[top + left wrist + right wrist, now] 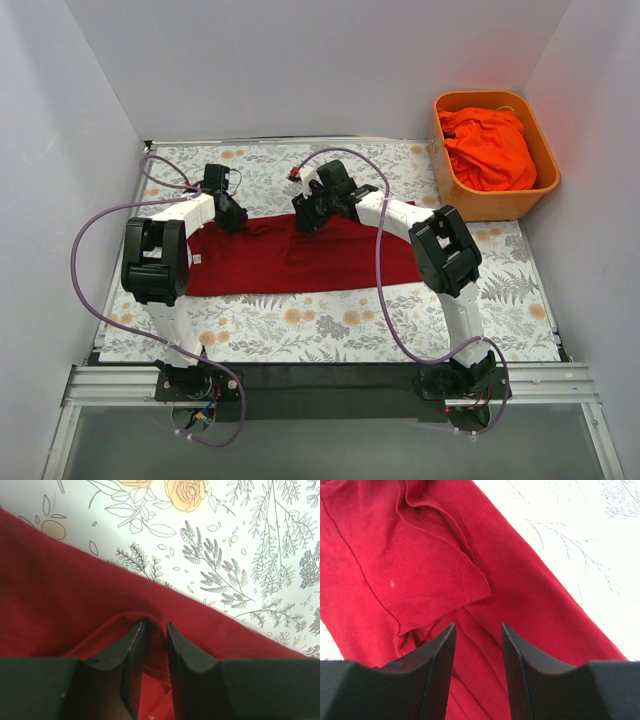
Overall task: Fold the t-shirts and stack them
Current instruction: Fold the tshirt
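The dark crimson t-shirt [300, 262] lies as a long flat band across the floral cloth. My left gripper [228, 212] is at its far left edge. In the left wrist view the gripper [156, 624] is part open at a raised fold of the crimson t-shirt [60, 590]. My right gripper [305, 218] is at the shirt's far edge near the middle. In the right wrist view it [478, 626] is open, just above the crimson cloth [420, 555], beside a sleeve flap. The bright orange-red t-shirt [490, 150] lies crumpled in the tub.
The orange plastic tub [548, 165] stands at the back right, off the shirt's right end. The floral tablecloth [350, 325] shows bare in front of the shirt and behind it. White walls close in the table on three sides.
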Action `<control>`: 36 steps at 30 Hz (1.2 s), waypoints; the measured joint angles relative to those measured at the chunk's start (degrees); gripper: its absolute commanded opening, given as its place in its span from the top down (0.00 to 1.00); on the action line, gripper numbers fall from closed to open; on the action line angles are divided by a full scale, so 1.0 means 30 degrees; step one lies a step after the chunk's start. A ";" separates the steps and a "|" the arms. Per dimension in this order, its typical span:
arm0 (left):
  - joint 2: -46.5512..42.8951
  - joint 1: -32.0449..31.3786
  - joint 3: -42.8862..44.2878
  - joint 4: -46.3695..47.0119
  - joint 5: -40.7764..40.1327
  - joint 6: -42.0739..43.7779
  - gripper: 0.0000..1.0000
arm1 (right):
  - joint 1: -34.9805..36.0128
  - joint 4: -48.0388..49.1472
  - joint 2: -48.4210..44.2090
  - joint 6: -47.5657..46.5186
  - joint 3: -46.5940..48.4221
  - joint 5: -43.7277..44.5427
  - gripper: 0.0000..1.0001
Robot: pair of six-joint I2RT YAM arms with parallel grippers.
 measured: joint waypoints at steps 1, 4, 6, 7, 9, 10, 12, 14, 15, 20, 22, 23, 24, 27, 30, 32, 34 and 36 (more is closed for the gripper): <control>0.0000 0.0000 0.0007 0.0000 -0.0131 -0.0124 0.76 | 0.0000 0.0015 0.0131 0.0000 0.0073 -0.0044 0.59; -0.0007 0.0095 0.0000 -0.0022 -0.0466 -0.0554 0.76 | 0.0000 0.0029 0.0510 0.0015 0.0415 -0.0240 0.59; -0.0015 0.0204 -0.0029 0.0007 -0.0648 -0.0809 0.75 | 0.0000 0.0036 0.0736 0.0058 0.0670 -0.0386 0.59; -0.0044 0.0299 -0.0080 0.0044 -0.0736 -0.0933 0.75 | 0.0000 0.0044 0.0860 0.0073 0.0831 -0.0437 0.59; -0.0080 0.0605 -0.0219 0.0066 -0.0809 -0.1137 0.72 | 0.0000 0.0117 0.1158 0.0138 0.1188 -0.0539 0.59; -0.0117 0.0780 -0.0335 0.0102 -0.0831 -0.1195 0.71 | 0.0007 0.0211 0.1304 0.0175 0.1311 -0.0597 0.59; -0.0160 0.1151 -0.0539 0.0066 -0.0860 -0.1304 0.67 | 0.0000 0.0401 0.1566 0.0321 0.1443 -0.0721 0.59; -0.0175 0.1428 -0.0685 0.0109 -0.0772 -0.1413 0.62 | 0.0007 0.0437 0.1756 0.0525 0.1443 -0.0801 0.59; -0.0233 0.1537 -0.0692 0.0131 -0.0729 -0.1421 0.59 | 0.0007 0.0437 0.1829 0.0590 0.1443 -0.0823 0.59; -0.1202 0.1668 -0.1035 0.0233 -0.0765 -0.1355 0.41 | 0.0007 0.0568 0.1858 0.0809 0.1443 -0.0736 0.59; -0.2055 0.1668 -0.1319 0.0248 -0.0794 -0.1304 0.39 | 0.0007 0.0568 0.1858 0.0918 0.1443 -0.0692 0.59; -0.2572 0.1661 -0.1530 0.0299 -0.0801 -0.1239 0.38 | 0.0007 0.0605 0.1858 0.1035 0.1443 -0.0678 0.59; -0.3162 0.1661 -0.1763 0.0328 -0.0809 -0.1173 0.38 | 0.0007 0.0641 0.1858 0.1122 0.1443 -0.0670 0.59; -0.5049 0.1625 -0.2739 0.0597 -0.0794 -0.0998 0.38 | 0.0007 0.0685 0.1858 0.1479 0.1443 -0.0707 0.60; -0.7104 0.1545 -0.4306 0.0670 -0.0707 -0.0896 0.39 | 0.0007 0.0772 0.1858 0.1960 0.1443 -0.0918 0.61; -0.8123 0.1501 -0.5391 0.0612 -0.0678 -0.0903 0.41 | 0.0007 0.0823 0.1858 0.2273 0.1443 -0.0962 0.62; -0.8663 0.1501 -0.6433 0.0634 -0.0699 -0.0896 0.43 | 0.0000 0.0889 0.1858 0.2645 0.1413 -0.0954 0.62; -0.8714 0.1486 -0.7344 0.0510 -0.0714 -0.0896 0.44 | -0.0058 0.1064 0.1851 0.3038 0.1239 -0.0954 0.62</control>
